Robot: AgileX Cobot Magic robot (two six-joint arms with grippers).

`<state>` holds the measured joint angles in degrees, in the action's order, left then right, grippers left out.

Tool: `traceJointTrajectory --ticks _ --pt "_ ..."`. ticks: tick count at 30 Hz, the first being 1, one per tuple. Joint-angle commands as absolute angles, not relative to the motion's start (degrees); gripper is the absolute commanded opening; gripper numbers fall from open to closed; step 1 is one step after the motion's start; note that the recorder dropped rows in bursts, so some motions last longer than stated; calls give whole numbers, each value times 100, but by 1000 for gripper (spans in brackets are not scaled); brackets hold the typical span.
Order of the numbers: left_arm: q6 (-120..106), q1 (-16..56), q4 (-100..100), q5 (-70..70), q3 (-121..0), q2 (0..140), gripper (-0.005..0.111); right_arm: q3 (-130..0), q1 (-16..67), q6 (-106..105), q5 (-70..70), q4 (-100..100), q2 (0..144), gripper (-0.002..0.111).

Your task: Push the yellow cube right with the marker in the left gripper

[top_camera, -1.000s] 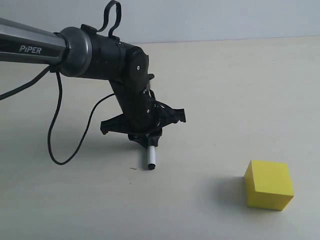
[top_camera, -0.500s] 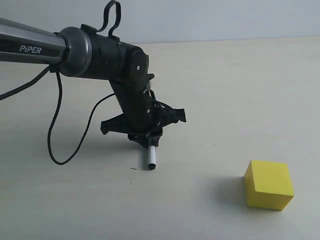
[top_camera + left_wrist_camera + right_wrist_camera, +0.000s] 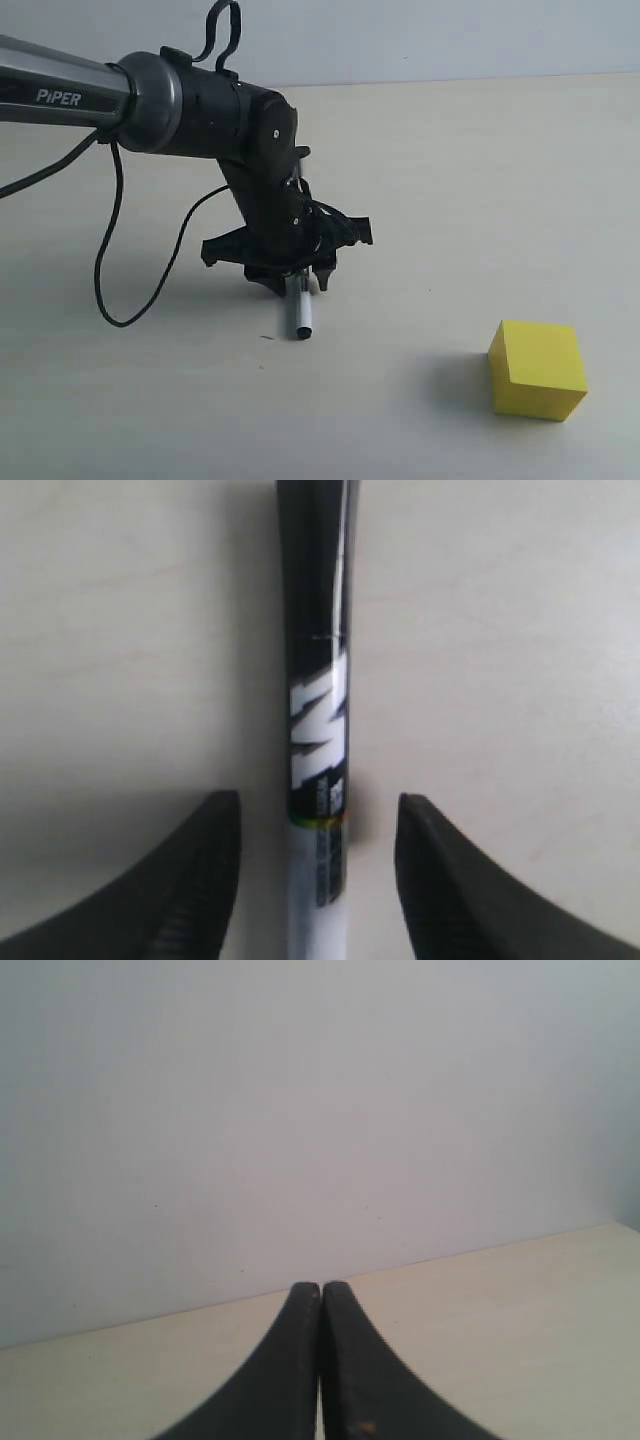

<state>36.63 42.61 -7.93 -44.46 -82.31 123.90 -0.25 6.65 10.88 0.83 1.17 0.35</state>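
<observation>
The left gripper (image 3: 300,272) sits low over the worktop (image 3: 450,180) with its jaws apart: the left wrist view shows both fingers (image 3: 195,880) standing clear of the marker (image 3: 318,780), with pale worktop visible on either side of the barrel. The marker therefore lies between the jaws but is not clamped – it appears to rest on the worktop, its free end (image 3: 302,330) projecting toward the camera in the exterior view. The yellow cube (image 3: 537,369) rests on the worktop well apart from the marker, to the right and nearer the camera, with bare surface between them. The right gripper (image 3: 320,1360) has its fingers pressed together on nothing and faces a plain wall, away from the work area. Judged from this state, the principal hazard is a sweep begun without a firm grip: an unclamped marker would roll, pivot or be left behind as the arm travels right. A second hazard is a closure that catches the barrel off-centre and tilts it, so the tip rides over the cube's edge instead of pressing its face. A third – contact near one corner of the cube – would rotate the cube rather than slide it straight.
</observation>
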Motion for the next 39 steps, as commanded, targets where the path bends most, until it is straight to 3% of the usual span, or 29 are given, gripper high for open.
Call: traceJointTrajectory --ticks 1,6,8,10,11,22,29,39 --pt "3616 4225 -792 -4720 -8267 12146 49 0 634 1067 80 119 0 0" --pt "3503 4132 -792 -5871 -8748 11620 46 0 634 1067 80 119 0 0" --pt "3132 4121 -792 -6314 -8978 11404 32 0 634 1067 80 119 0 0" --pt "2746 4121 -752 -6500 -9063 11114 6 0 634 1067 80 119 0 0" --pt "2608 4138 -713 -6451 -9024 10980 1 0 634 1067 80 119 0 0" --pt "1783 4884 -292 -4239 -6782 8552 1 0 634 1067 80 119 0 0" --pt "1670 5198 -353 -4866 -6360 7432 1 0 634 1067 80 119 0 0" --pt "1516 5198 -96 -4985 -6404 7227 1 0 634 1067 80 119 0 0"
